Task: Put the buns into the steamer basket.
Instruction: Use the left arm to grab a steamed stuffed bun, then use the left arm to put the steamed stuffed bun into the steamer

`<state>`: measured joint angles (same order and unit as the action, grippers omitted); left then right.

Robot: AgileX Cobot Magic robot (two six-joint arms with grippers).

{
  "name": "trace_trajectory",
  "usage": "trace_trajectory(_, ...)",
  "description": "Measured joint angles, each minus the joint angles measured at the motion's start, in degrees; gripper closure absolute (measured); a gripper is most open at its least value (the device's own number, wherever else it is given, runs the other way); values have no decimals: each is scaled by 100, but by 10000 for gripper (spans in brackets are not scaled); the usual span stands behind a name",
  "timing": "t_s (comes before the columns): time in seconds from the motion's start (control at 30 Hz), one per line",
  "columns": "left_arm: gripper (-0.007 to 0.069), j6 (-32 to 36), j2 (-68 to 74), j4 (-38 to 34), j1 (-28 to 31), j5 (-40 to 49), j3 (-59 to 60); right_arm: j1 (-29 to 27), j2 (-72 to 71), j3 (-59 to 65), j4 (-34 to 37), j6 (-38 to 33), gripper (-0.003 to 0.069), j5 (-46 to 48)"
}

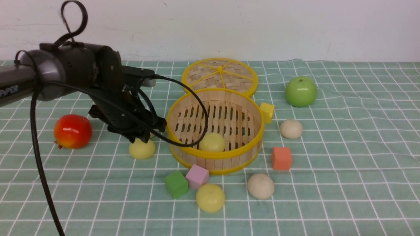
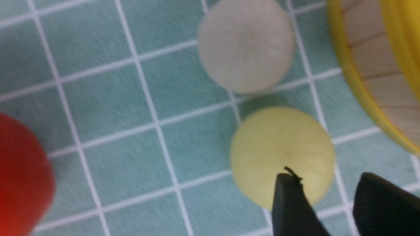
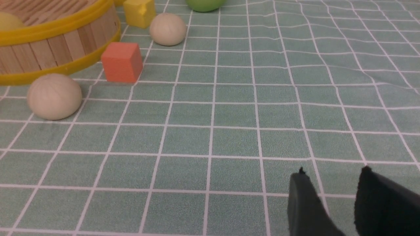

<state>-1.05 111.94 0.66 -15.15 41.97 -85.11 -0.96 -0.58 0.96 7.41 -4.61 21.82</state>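
The left tool (image 1: 143, 137) hangs with its jaws parted and nothing between them, right above a pale yellow dome-shaped bun (image 1: 141, 149). That bun lies on the green-checked bench (image 1: 344, 164), just beside the round wooden-slat steamer basket with yellow rims (image 1: 229, 162). The left wrist view shows a smooth off-white bun (image 2: 246, 46) close by, also outside the basket. The right tool (image 3: 333, 173) is likewise released, grasping nothing, over bare cloth well apart from the buns.

Only one yellow bun (image 1: 212, 142) lies on the basket's slat floor. Still out on the bench are a front yellow bun (image 1: 210, 197), a front beige bun (image 1: 261, 186) and a beige bun on the right (image 1: 291, 128). By my count, one bun is in and five remain.
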Motion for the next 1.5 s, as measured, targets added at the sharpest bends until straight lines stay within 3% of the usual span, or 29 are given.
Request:
trace_trajectory(0.33, 318, -229, 416, 228, 0, -598, 0, 0, 0, 0, 0, 0, 419, 0)
trace_trajectory(0.47, 343, -243, 496, 228, 0, -596, 0, 0, 0, 0, 0, 0, 419, 0)
trace_trajectory(0.53, 401, -252, 514, 228, 0, -531, 0, 0, 0, 0, 0, 0, 419, 0)
trace_trajectory(0.57, 486, -256, 527, 223, 0, -417, -5, 0, 0, 0, 0, 0, 419, 0)
trace_trajectory(0.6, 497, -256, 527, 223, 0, -401, -5, 0, 0, 0, 0, 0, 419, 0)
trace_trajectory(0.63, 566, -256, 527, 223, 0, -285, -10, 0, 0, 0, 0, 0, 419, 0)
trace_trajectory(0.7, 633, -256, 429, 163, -5, -35, -16, 0, 0, 0, 0, 0, 419, 0)
trace_trajectory(0.9, 638, -93, -393, -394, -257, 321, -4, 0, 0, 0, 0, 0, 419, 0)
trace_trajectory(1.07, 638, 497, -781, -944, -662, -857, -4, 0, 0, 0, 0, 0, 419, 0)
trace_trajectory(1.23, 638, 589, -427, -1021, -684, -1822, -4, 0, 0, 0, 0, 0, 419, 0)
trace_trajectory(1.5, 638, 607, 197, -986, -672, -2239, -4, 0, 0, 0, 0, 0, 419, 0)
